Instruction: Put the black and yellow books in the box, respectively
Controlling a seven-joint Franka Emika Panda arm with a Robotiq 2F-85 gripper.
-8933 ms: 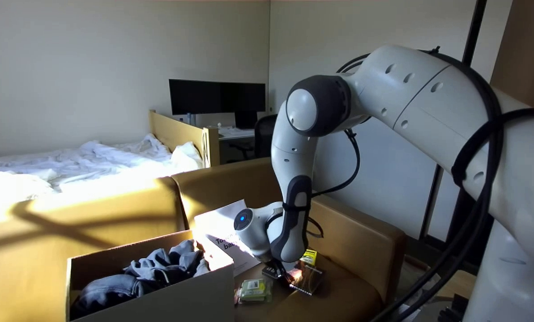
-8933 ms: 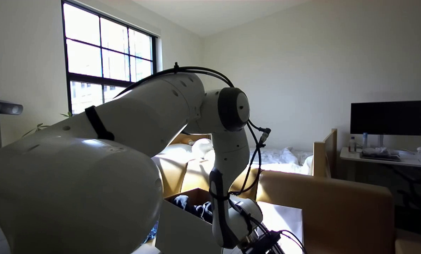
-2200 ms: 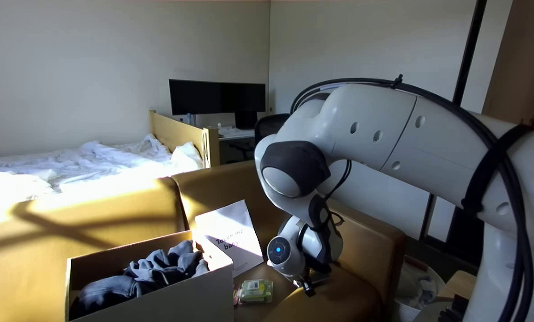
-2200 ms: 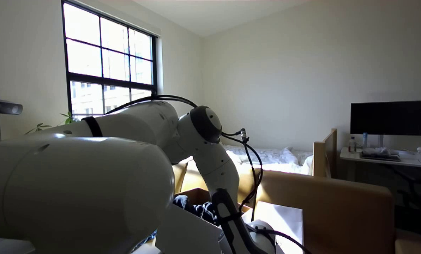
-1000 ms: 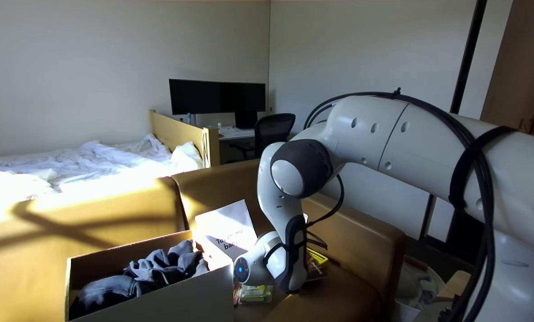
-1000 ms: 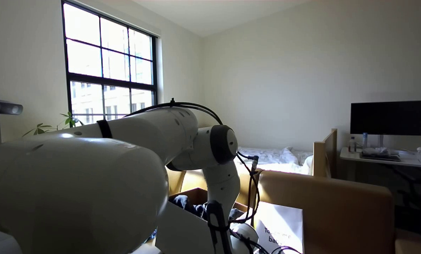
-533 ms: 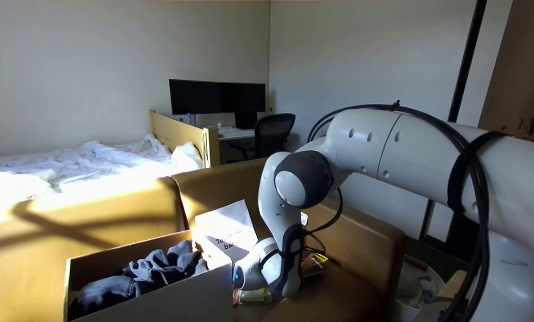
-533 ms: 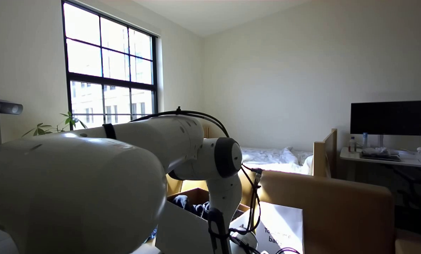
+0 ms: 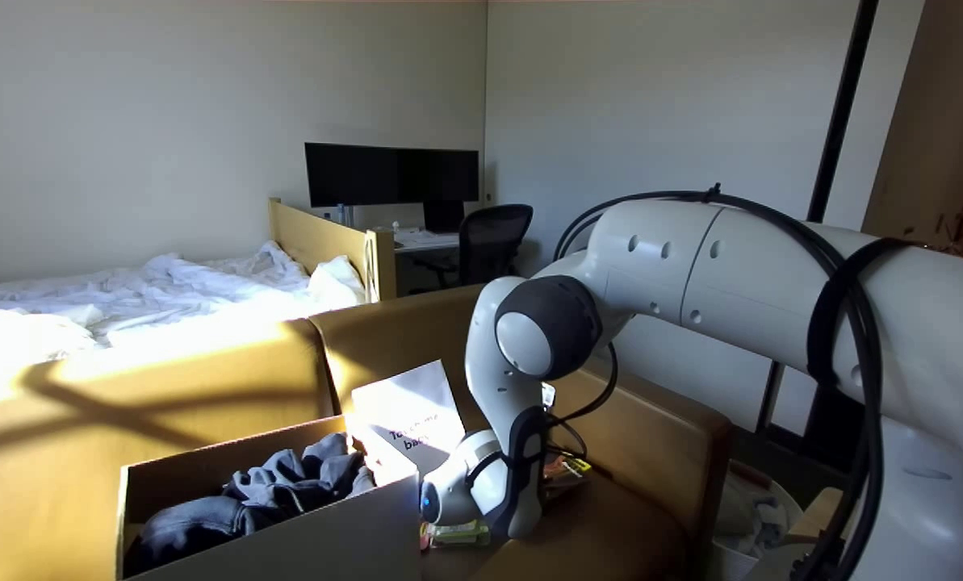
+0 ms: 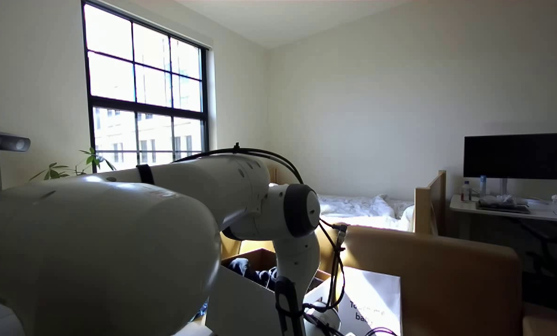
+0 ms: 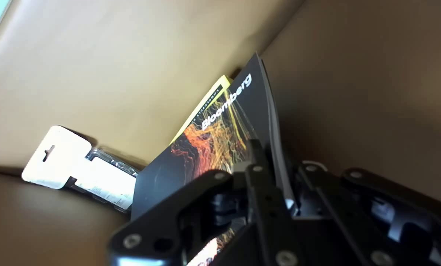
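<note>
And the black gripper (image 11: 280, 157) straddles the edge of the thin black-covered book (image 11: 209, 147), clamped or not I can't tell, bright yellow book (image 11: 205, 103) peeking past!

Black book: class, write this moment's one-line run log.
end effector: astride edge of black book, grip unclear | yellow book: partly covered | box: holds dark cloth

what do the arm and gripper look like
The arm is glossy white and rounded, with a dark grey joint cap, long black cables, a black strap and a blue light near its lower end. The gripper is black, with slim fingers and pale round screws.
</note>
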